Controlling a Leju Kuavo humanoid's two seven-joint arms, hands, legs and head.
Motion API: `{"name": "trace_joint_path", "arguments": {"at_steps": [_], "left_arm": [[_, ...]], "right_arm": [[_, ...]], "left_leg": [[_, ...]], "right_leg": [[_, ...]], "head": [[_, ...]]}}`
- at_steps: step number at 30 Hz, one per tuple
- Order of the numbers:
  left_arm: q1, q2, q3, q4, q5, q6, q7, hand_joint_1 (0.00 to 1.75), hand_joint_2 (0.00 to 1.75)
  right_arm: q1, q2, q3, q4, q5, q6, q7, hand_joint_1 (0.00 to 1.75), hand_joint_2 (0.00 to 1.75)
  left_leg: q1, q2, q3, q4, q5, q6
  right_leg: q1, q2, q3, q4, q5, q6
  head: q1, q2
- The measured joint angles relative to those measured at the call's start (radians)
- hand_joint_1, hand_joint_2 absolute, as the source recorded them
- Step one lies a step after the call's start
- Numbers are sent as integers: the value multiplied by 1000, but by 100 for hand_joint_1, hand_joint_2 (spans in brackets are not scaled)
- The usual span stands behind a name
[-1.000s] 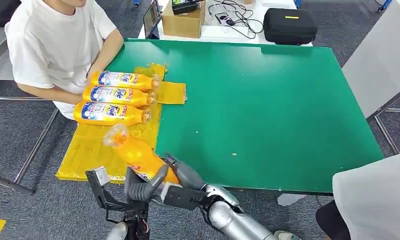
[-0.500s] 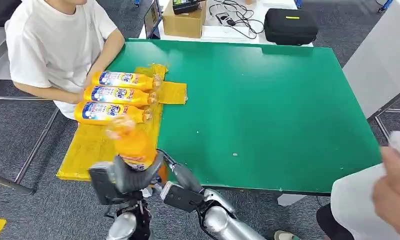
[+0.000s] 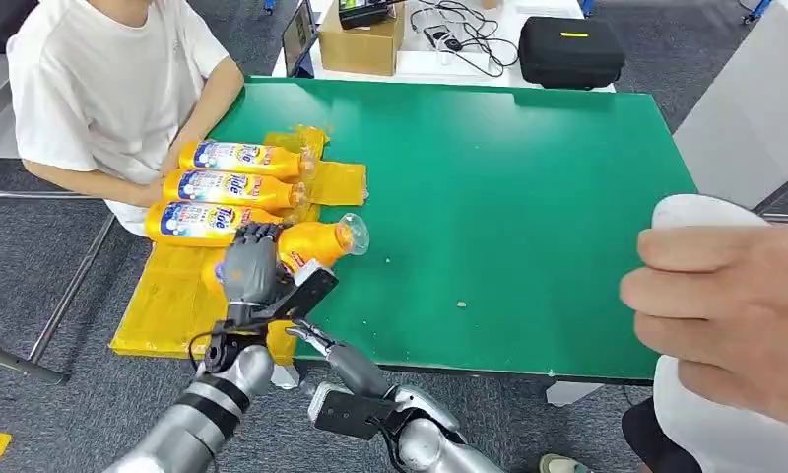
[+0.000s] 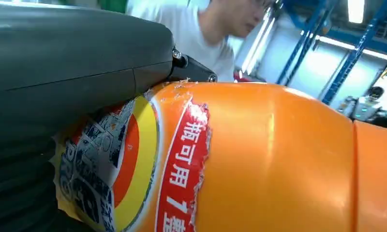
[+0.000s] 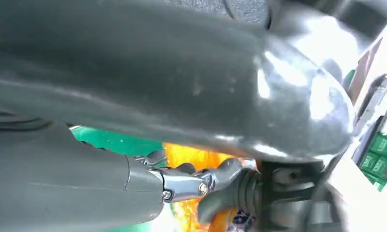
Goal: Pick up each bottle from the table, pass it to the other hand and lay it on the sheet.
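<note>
My left hand (image 3: pixel 247 268) grips an orange bottle (image 3: pixel 311 243) by its labelled body, holding it nearly level with its clear cap toward the green table. It hangs just over the near right part of the yellow sheet (image 3: pixel 173 296). Close up in the left wrist view, the bottle (image 4: pixel 278 159) lies against my thumb (image 4: pixel 75 63). Three more orange bottles (image 3: pixel 234 187) lie side by side on the sheet beyond it. My right hand (image 3: pixel 339 360) is above the table's front edge, fingers apart, holding nothing. In the right wrist view my right hand (image 5: pixel 201 186) has the orange bottle (image 5: pixel 191 157) just beyond it.
A person in a white shirt (image 3: pixel 95 89) sits at the sheet's far left. Another person's hand (image 3: pixel 725 315) holding something white reaches in close at the right. The green table (image 3: pixel 528 197) stretches right; a cardboard box (image 3: pixel 362 44) and black case (image 3: pixel 570 51) stand behind it.
The bottle stayed in my left hand, which lowered it and tipped it level over the sheet. My right hand stayed open and empty. A person's hand came in at the right.
</note>
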Motion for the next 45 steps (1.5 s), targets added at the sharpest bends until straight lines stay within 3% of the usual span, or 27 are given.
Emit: {"name": "trace_joint_path", "arguments": {"at_steps": [3,10,17,30,31,32,33,34,35,37,45], "left_arm": [[-16,7,0,27,-30,-4,9,175,175],[-120,49,0,159,-15,-170,16,175,175],[-210,120,-17,267,-72,-498,52,175,175],[-285,163,-60,323,-68,-614,61,175,175],[-288,163,-62,327,-68,-615,64,164,175],[-291,163,-63,330,-67,-614,65,131,175],[-293,163,-66,334,-66,-614,66,66,175],[-296,163,-69,337,-65,-613,67,28,175],[-299,163,-71,340,-65,-610,69,14,175],[-301,163,-72,347,-57,-607,68,0,175],[-308,167,-72,362,-2,-667,18,0,175]], "right_arm": [[2,2,0,-1,0,0,0,0,0],[19,3,-16,-22,4,13,0,0,0],[37,3,-43,-46,29,39,3,0,0],[41,11,-67,-65,39,59,6,0,0],[41,11,-67,-65,39,60,6,0,0],[41,12,-67,-65,39,61,6,0,0],[41,12,-67,-65,39,62,6,0,0],[41,12,-68,-65,39,62,6,0,0],[41,12,-68,-65,39,62,6,0,0],[41,12,-68,-65,40,62,6,0,0],[41,12,-70,-64,40,63,6,0,0]], "left_leg": [[0,0,0,0,0,0],[0,-1,-1,0,0,0],[0,0,0,0,0,0],[0,-1,0,0,0,0],[0,-1,0,0,0,0],[0,-1,0,0,0,0],[0,-1,1,0,0,0],[0,-1,1,0,0,0],[0,-1,1,0,0,0],[0,-1,1,0,0,0],[0,-1,1,0,0,0]], "right_leg": [[0,0,0,0,0,0],[0,-1,0,0,0,0],[0,0,0,0,0,0],[0,-1,1,0,0,0],[0,0,1,0,0,0],[0,0,1,0,0,0],[0,0,1,0,0,0],[0,0,1,0,0,0],[0,0,2,0,0,0],[0,0,2,0,0,0],[0,-1,2,0,0,0]], "head": [[0,0],[1,0],[0,0],[1,0],[0,0],[0,0],[1,0],[1,0],[0,0],[0,0],[1,0]]}}
